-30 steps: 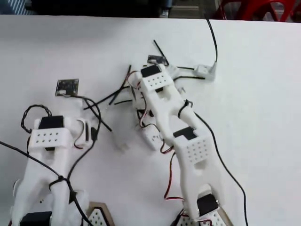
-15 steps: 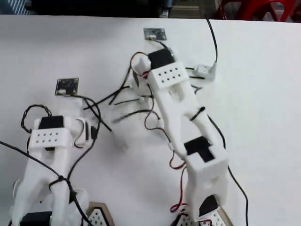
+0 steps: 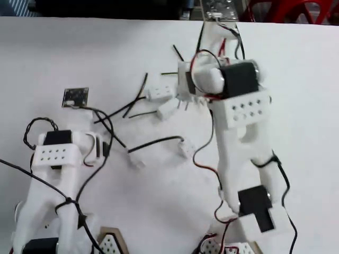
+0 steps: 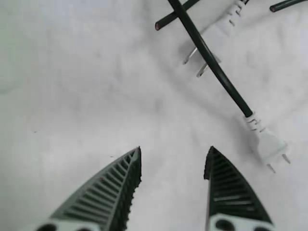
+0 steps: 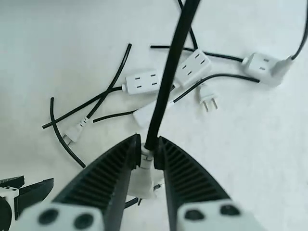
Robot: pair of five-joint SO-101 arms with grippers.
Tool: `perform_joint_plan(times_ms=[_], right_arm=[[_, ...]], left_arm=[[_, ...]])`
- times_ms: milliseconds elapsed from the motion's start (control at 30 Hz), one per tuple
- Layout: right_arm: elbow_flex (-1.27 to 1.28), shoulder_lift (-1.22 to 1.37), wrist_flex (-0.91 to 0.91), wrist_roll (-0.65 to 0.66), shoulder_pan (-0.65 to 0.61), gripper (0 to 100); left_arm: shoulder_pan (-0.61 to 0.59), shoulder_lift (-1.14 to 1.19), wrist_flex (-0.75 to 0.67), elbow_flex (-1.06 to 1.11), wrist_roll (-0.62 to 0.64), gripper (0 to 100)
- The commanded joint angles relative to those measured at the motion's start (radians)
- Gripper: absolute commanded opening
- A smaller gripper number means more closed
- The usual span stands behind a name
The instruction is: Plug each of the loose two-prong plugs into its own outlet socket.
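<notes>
My right gripper point(image 5: 146, 155) is shut on a white two-prong plug point(image 5: 142, 179), whose black cord point(image 5: 168, 77) rises past the camera. It hangs above the table, over the far middle point(image 3: 186, 90). Below it lie two white outlet sockets point(image 5: 143, 82) point(image 5: 192, 65), and a third point(image 5: 263, 65) lies farther off. A loose plug point(image 5: 208, 101) rests prongs-out near them, another point(image 5: 74, 132) to the side. My left gripper point(image 4: 173, 159) stands open over bare table at the front left point(image 3: 100, 151). Beyond it lie two loose plugs point(image 4: 267, 147) point(image 4: 211, 43).
Black cords point(image 3: 114, 129) cross the table's middle between the arms. A small circuit board point(image 3: 76, 97) is mounted on the left arm. One more outlet socket on a black cord point(image 3: 186, 148) rests near the centre. The table's far edge point(image 3: 106, 17) borders dark furniture.
The right arm has risen and swung to the right and away with the plug in its grip, uncovering the sockets and dragging cords. The left arm has kept still.
</notes>
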Motion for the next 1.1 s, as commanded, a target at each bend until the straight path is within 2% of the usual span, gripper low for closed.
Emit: perform_joint_plan(times_ms=[0,167,433,567,800,900,1000,1067], right_arm=[[-0.035,-0.082,0.007,0.028,0.067,1.7],[0.071,-0.090,0.015,0.181,0.136,1.7],[0.491,-0.151,-0.018,0.476,0.130,1.7],[0.704,-0.151,-0.154,0.562,0.131,1.7],[1.043,-0.148,-0.545,0.738,0.131,1.7],[1.102,-0.130,-0.615,0.741,0.114,3.9],[1.094,-0.094,-0.576,0.706,0.093,12.7],[1.069,-0.088,-0.538,0.689,0.087,14.9]], left_arm=[[-0.013,-0.038,-0.018,-0.029,-0.008,22],[-0.013,-0.038,-0.018,-0.029,-0.009,22],[-0.013,-0.038,-0.018,-0.029,-0.009,22],[-0.013,-0.038,-0.018,-0.029,-0.009,22],[-0.013,-0.038,-0.018,-0.029,-0.009,22],[-0.013,-0.038,-0.020,-0.029,-0.009,22],[-0.012,-0.038,-0.029,-0.029,-0.009,22],[-0.012,-0.039,-0.049,-0.014,-0.009,22]])
